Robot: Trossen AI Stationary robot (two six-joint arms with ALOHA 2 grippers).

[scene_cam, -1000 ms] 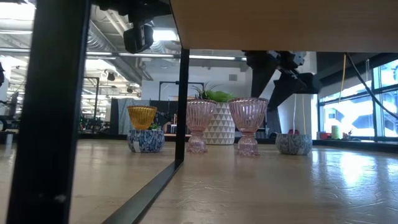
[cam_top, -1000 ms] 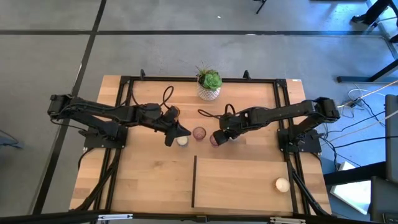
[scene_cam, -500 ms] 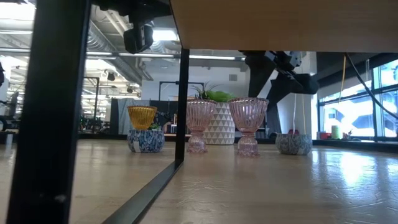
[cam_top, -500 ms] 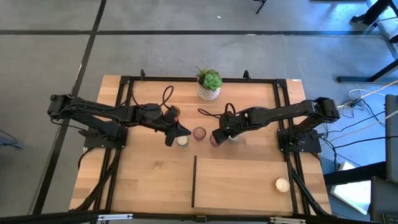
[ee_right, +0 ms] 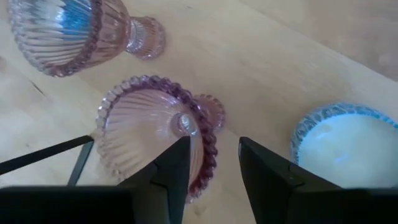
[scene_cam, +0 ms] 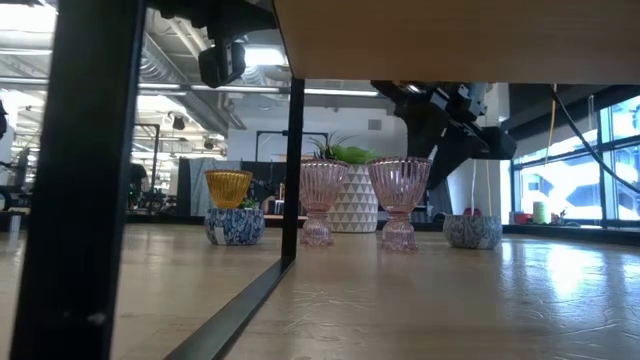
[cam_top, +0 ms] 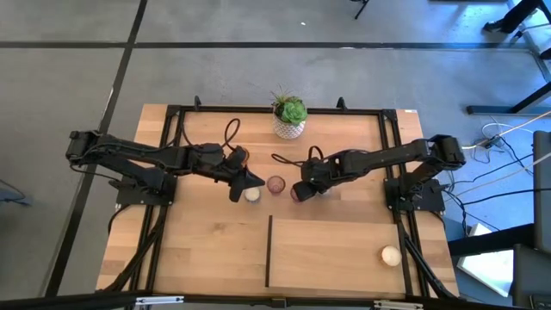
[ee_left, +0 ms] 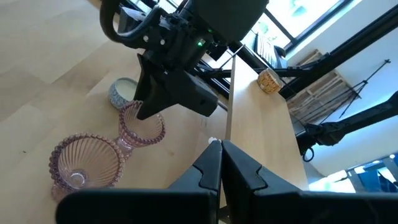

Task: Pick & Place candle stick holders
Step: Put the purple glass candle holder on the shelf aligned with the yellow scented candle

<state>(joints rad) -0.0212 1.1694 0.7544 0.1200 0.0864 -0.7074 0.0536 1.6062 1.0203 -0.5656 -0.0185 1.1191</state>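
Observation:
Two mauve ribbed holders stand upright on their feet mid-table: one [cam_top: 275,183] and one [cam_top: 296,194] under my right gripper [cam_top: 301,188]. That gripper is open, with one finger over the cup [ee_right: 149,130] and one outside its rim. An amber holder [cam_top: 242,156] stands behind my left gripper [cam_top: 244,183], which is shut and empty beside a cream holder [cam_top: 252,195]. A blue-patterned cream holder [ee_right: 339,149] sits right of the right gripper. Another cream holder [cam_top: 390,254] sits at the near right. My right gripper comes from above, slanting from the table's right, with the near mauve holder's rim [ee_right: 208,155] between its open fingers. One finger [ee_right: 174,168] is over the cup and the other is outside. I cannot tell whether either finger touches the glass.
A white patterned pot with a green plant [cam_top: 289,120] stands at the far middle. A black bar [cam_top: 269,250] runs from mid-table to the near edge. Black frame rails edge the table. Bare wood lies near left and near right.
My right gripper has come down a little, closer over the near mauve holder. The holders have stayed in place.

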